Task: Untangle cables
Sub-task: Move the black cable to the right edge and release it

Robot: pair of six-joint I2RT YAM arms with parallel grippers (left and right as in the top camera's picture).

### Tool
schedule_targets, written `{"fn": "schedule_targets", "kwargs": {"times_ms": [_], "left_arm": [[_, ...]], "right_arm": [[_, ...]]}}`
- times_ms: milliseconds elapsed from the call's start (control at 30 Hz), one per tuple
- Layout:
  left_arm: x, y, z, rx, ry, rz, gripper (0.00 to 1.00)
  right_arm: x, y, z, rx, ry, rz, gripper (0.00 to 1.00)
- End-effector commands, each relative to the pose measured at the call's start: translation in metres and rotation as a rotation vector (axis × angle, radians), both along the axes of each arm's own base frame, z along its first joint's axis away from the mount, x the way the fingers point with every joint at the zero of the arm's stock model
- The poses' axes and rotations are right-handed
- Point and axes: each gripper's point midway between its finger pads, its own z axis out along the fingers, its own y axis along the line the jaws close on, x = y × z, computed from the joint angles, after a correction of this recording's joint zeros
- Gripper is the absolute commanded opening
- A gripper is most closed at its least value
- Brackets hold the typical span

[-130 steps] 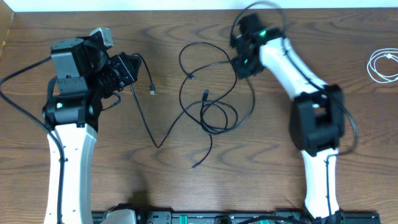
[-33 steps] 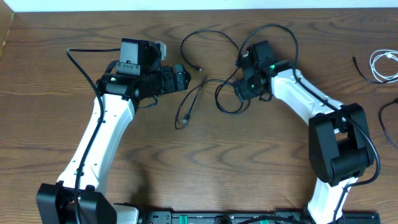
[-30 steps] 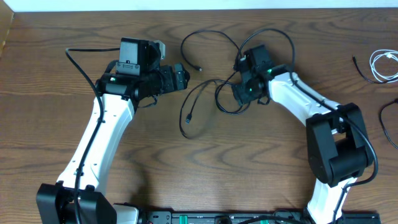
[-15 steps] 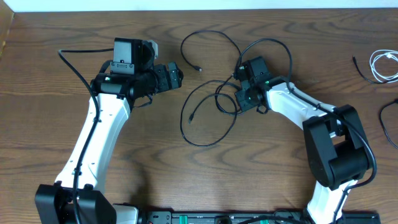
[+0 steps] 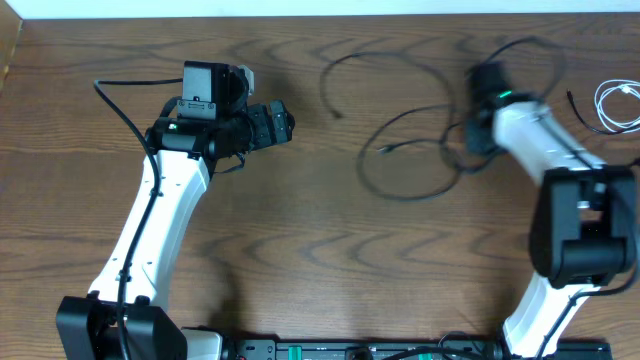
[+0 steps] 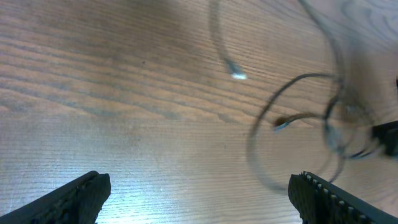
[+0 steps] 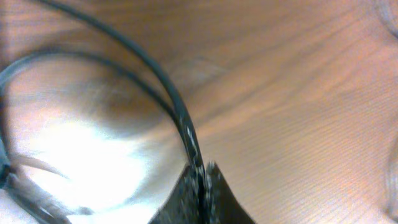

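Our right end effector (image 7: 202, 179) pinches the thin black cable (image 7: 185, 121); its slack trails toward the tabletop's (image 5: 300, 250) left edge, where our left end effector (image 5: 283, 122) gapes empty.

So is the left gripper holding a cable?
No, the left gripper is open with nothing between its fingers, and the cables lie ahead of it.

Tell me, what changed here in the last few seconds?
The right hand closed on a thin black cable and swung toward the robot's right, dragging the cable away from the middle. The left hand opened, roughly where it was. The white coiled cable at the edge did not move.
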Motion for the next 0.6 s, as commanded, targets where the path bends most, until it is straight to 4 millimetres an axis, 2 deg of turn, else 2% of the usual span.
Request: {"fn": "schedule_targets", "kwargs": {"times_ms": [0,33,100,133,167,267,333,400,500,567], "left_arm": [[0.001,0.002,0.001,0.005,-0.002,0.004,0.97],[0.001,0.002,0.001,0.005,-0.002,0.004,0.97],[0.001,0.002,0.001,0.005,-0.002,0.004,0.97],[0.001,0.002,0.001,0.005,-0.002,0.005,0.97],[0.000,0.002,0.001,0.005,-0.002,0.004,0.97],[0.001,0.002,0.001,0.005,-0.002,0.004,0.97],[0.001,0.002,0.001,0.005,-0.003,0.004,0.97],[0.001,0.002,0.001,0.005,-0.002,0.004,0.97],[0.001,0.002,0.001,0.005,-0.002,0.004,0.97],[0.001,0.002,0.001,0.005,-0.002,0.004,0.97]], "right_arm": [[0.026,-0.074,0.076,-0.038,-0.146,-0.181,0.01],[0.027,-0.088,0.091,-0.031,-0.168,-0.210,0.01],[0.028,-0.126,0.133,-0.024,-0.242,-0.287,0.01],[0.023,-0.163,0.176,-0.017,-0.327,-0.359,0.01],[0.021,-0.171,0.185,-0.016,-0.347,-0.373,0.01],[0.010,-0.205,0.229,0.011,-0.453,-0.433,0.01],[0.002,-0.221,0.248,0.034,-0.509,-0.456,0.01],[-0.005,-0.235,0.259,0.034,-0.541,-0.479,0.01],[-0.014,-0.249,0.260,0.029,-0.547,-0.510,0.01],[-0.016,-0.249,0.255,0.041,-0.536,-0.513,0.03]]}}
